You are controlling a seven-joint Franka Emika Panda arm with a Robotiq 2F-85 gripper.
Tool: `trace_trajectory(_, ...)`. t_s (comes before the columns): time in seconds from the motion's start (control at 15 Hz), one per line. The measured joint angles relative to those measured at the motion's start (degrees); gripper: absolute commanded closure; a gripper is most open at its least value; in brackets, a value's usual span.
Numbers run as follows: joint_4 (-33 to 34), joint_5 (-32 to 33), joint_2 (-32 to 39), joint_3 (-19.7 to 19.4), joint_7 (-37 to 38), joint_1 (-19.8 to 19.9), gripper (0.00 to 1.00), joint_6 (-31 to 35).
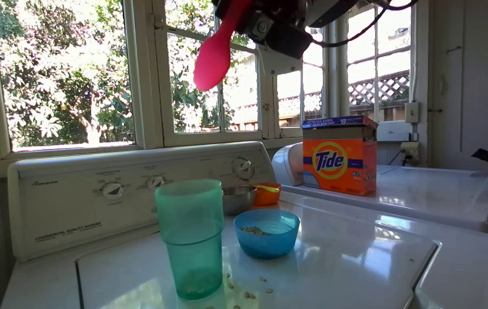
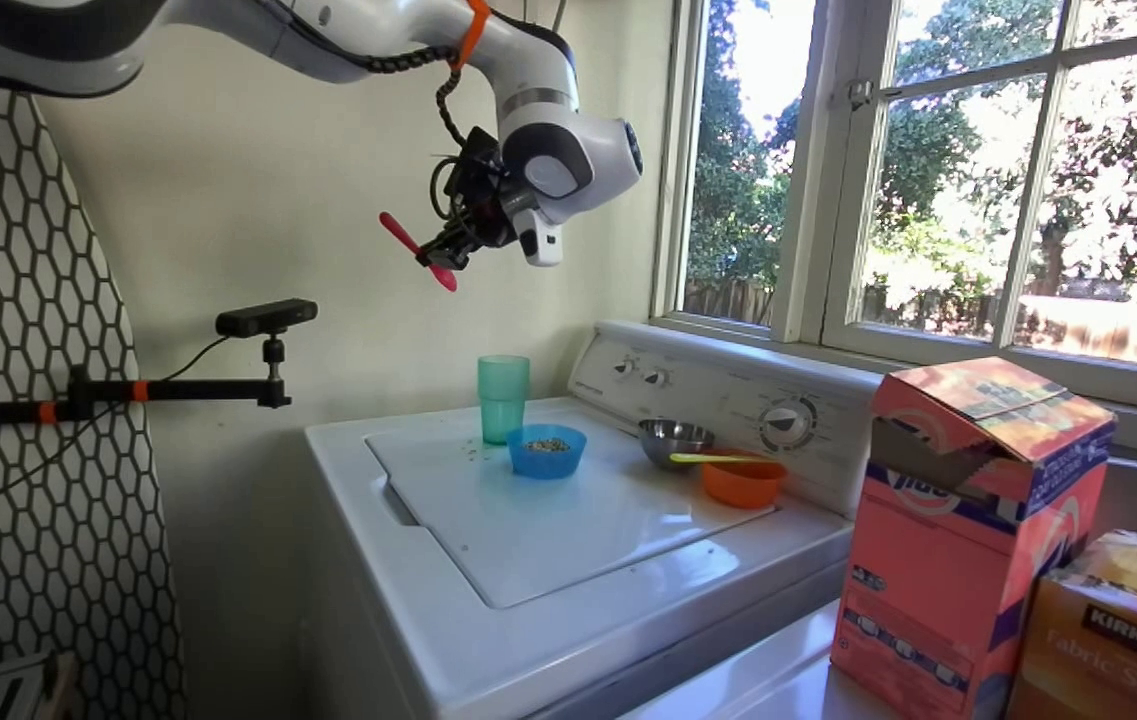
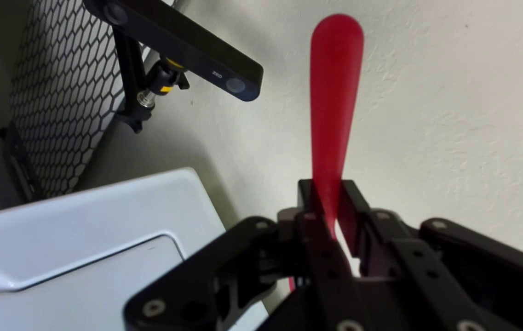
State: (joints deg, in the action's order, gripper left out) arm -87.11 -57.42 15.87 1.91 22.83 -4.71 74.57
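In an exterior view, a red spoon (image 1: 213,64) hangs above the washer (image 1: 338,257), which bears a green cup (image 1: 190,240) beside a blue bowl (image 1: 267,247). In an exterior view, a metal bowl (image 2: 663,448) and an orange bowl (image 2: 743,488) sit by the washer's control panel (image 2: 713,388). In the wrist view, the gripper (image 3: 328,197) has its jaws clenched on the spoon's handle (image 3: 336,87), the washer beyond.

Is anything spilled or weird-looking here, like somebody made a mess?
Yes. Small pale bits lie loose on the washer lid by the green cup and blue bowl. They look spilled, since the bowl holds small bits too. Also, the top of the Tide box sits tilted, with a gap under it.
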Motion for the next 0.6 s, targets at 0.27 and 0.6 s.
trace_trajectory(0.27, 2.24, -0.25, 4.41, -0.09, 5.15, 0.49, 0.96, -2.19)
trace_trajectory(0.6, 5.3, -2.42, 8.94, -0.27, 12.98, 0.86, 0.96, -2.18)
